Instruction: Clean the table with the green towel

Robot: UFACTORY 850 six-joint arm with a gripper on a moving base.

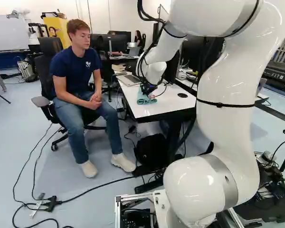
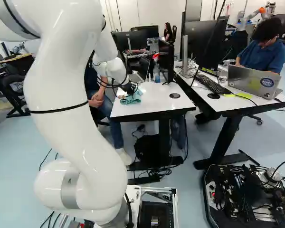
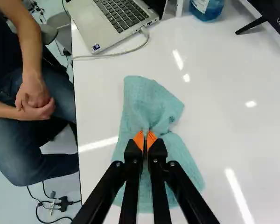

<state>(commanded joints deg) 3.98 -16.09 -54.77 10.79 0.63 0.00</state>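
Note:
At the near end of the white table (image 1: 147, 107), my gripper (image 1: 146, 90) points down onto the green towel (image 1: 143, 99). In the wrist view the gripper (image 3: 145, 141) is shut on the middle of the towel (image 3: 151, 103), its orange pads pinching a bunched fold. The towel lies on the tabletop, spreading out ahead of the fingers and beneath them on both sides.
A laptop (image 3: 116, 21) with a cable lies ahead of the towel, near a blue bottle (image 3: 206, 8) and a monitor foot (image 3: 252, 25). A person (image 1: 80, 90) sits close beside the table edge. Another desk (image 2: 228, 102) stands to the right.

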